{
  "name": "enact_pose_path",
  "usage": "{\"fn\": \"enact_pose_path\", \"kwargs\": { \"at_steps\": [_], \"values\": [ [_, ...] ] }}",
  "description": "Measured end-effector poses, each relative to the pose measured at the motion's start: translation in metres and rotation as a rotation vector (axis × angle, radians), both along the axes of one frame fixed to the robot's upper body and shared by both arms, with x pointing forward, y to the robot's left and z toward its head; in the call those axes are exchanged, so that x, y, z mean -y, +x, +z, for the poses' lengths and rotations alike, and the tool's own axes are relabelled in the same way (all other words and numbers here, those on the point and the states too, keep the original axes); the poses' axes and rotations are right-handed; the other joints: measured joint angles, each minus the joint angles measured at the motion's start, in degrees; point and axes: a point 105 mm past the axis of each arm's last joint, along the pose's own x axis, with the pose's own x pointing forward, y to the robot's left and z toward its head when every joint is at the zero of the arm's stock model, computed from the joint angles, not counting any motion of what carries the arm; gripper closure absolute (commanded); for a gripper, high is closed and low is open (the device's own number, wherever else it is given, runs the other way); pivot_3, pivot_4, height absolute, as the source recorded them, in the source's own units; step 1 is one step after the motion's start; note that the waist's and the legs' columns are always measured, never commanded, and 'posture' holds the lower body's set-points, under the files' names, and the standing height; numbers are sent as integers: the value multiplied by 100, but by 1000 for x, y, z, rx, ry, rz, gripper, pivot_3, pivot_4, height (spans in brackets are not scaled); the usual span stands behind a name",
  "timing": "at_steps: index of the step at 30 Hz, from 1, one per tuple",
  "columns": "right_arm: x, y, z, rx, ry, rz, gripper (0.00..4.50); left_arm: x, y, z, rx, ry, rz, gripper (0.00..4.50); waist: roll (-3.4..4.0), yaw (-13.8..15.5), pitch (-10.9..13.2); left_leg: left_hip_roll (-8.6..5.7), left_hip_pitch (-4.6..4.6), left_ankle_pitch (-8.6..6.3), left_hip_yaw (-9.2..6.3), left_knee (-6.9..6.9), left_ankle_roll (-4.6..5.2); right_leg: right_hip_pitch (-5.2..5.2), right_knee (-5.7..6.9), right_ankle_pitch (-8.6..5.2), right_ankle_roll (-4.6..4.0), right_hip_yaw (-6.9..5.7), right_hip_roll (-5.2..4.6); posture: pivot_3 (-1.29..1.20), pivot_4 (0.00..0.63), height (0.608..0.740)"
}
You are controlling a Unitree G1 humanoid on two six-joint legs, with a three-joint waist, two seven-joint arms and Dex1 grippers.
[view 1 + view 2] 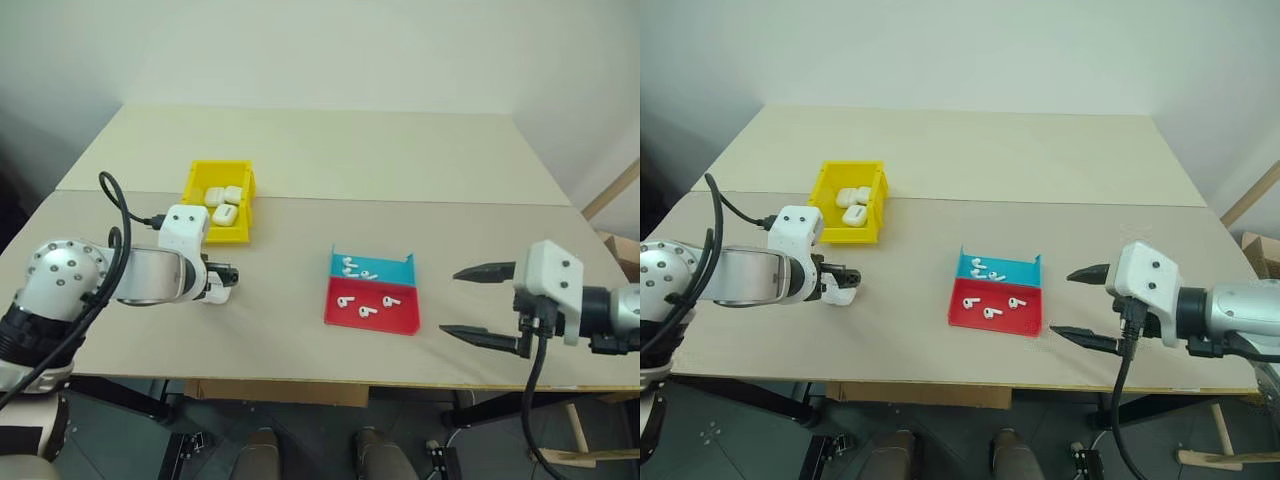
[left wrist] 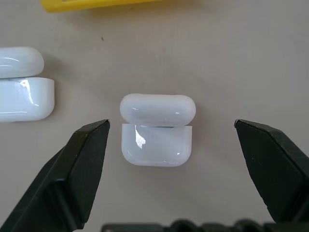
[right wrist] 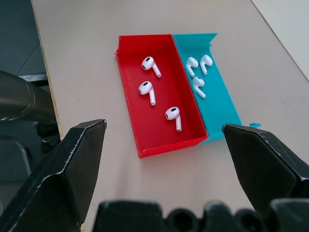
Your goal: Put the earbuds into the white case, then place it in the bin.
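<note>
The white case (image 2: 156,130), lid ajar, is seen on the counter (image 1: 300,160) just in front of the bin (image 1: 200,180), framed between the spread fingers of the left end effector (image 2: 171,133). The right end effector (image 3: 164,140) is likewise held spread, near the red-and-blue tray with the earbuds (image 3: 147,92). The case is best gripped squarely across its lower body, below the lid, so that the lid stays free for loading.

Two head views, side by side, high above the near edge of the beige table (image 1: 330,150), facing forward and down; same scene in both, slightly offset: small yellow plastic bin (image 1: 198,181) on the left, flat red-and-blue tray (image 1: 372,312) near the middle. Left wrist view very close over the tabletop, looking down between black fingers (image 2: 79,169) onto a glossy white rounded case (image 2: 157,130). Right wrist view farther back, angled down onto the same tray (image 3: 140,121), shared with the head views.
</note>
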Motion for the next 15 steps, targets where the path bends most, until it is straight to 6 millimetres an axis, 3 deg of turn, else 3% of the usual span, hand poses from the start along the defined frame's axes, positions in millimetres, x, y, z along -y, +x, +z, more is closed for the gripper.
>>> {"fn": "enact_pose_path", "kwargs": {
  "at_steps": [15],
  "values": [
    [2,-4,-2,-13,-20,-30,28,-11,5,-19,-77,3,128,0,-4,4,-5,-2,3,2,-3,0,-3,3,2,0,0,-2,-1,0,150,740]
  ]
}}
